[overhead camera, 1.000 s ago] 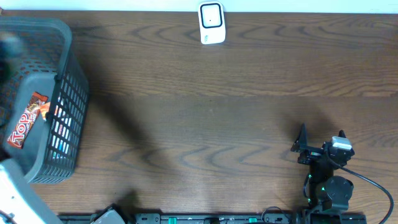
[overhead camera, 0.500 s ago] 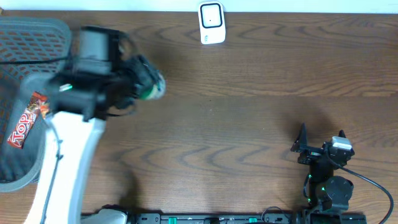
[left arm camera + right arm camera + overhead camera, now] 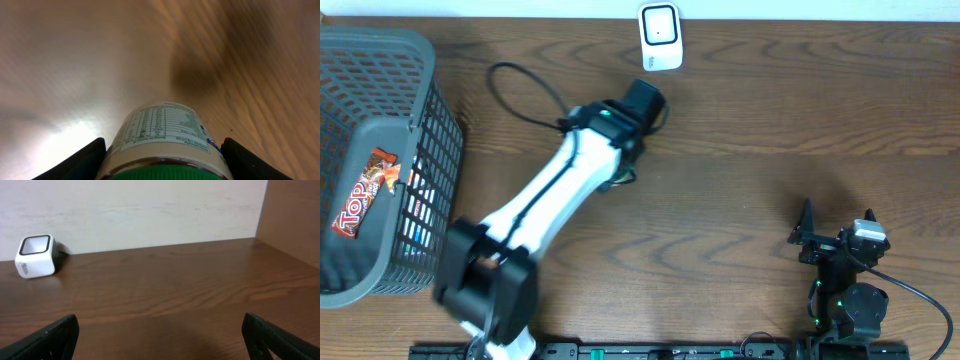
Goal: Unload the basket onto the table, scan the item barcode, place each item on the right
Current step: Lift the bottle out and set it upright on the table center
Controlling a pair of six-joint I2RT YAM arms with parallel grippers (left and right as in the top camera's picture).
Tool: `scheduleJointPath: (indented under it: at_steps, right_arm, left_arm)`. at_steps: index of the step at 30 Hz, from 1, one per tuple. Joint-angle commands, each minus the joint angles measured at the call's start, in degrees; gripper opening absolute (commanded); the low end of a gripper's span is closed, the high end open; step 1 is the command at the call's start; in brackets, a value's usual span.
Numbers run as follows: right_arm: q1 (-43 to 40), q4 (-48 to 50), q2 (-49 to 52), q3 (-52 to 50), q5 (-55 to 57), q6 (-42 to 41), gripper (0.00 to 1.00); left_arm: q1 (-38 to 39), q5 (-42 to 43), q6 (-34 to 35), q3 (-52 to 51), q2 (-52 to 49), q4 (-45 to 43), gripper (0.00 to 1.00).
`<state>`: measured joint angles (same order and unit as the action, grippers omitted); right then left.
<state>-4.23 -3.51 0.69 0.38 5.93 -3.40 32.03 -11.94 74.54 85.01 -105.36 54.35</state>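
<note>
Your left pincer is clamped about half-wide on a green-capped bottle, one finger on each side of its body. The cap sits toward the wrist and the bottle's long axis runs straight out ahead along the fingers. From overhead the bottle is hidden under the wrist, which hangs over the table just short of the scanner; the scanner lies beyond it and slightly to the right. Print faces the wrist camera, but you cannot tell whether the barcode is there. Your right pincer sits well apart at the right, jaws wide, holding nothing, so the presenting falls to the left arm.
</note>
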Motion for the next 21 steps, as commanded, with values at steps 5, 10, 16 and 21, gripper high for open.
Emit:
scheduleJointPath:
  at_steps: [5,10,16,21]
  right_arm:
    - [-0.1,-0.2,-0.3,-0.1,-0.1,0.7,0.99]
    - [-0.1,-0.2,-0.3,-0.1,-0.1,0.7,0.99]
    - [-0.1,-0.2,-0.3,-0.1,-0.1,0.7,0.99]
    - [-0.1,-0.2,-0.3,-0.1,-0.1,0.7,0.99]
  left_arm:
    - [1.1,3.3,-14.7,0.1,-8.8,-7.0,0.7]
    - [1.0,4.6,-28.0,0.1,-10.8,-7.0,0.74]
    - [1.0,13.9,-42.0,0.1,-10.7,-7.2,0.77]
    - [0.1,15.0,-47.8,3.0,-10.2,-5.7,1.0]
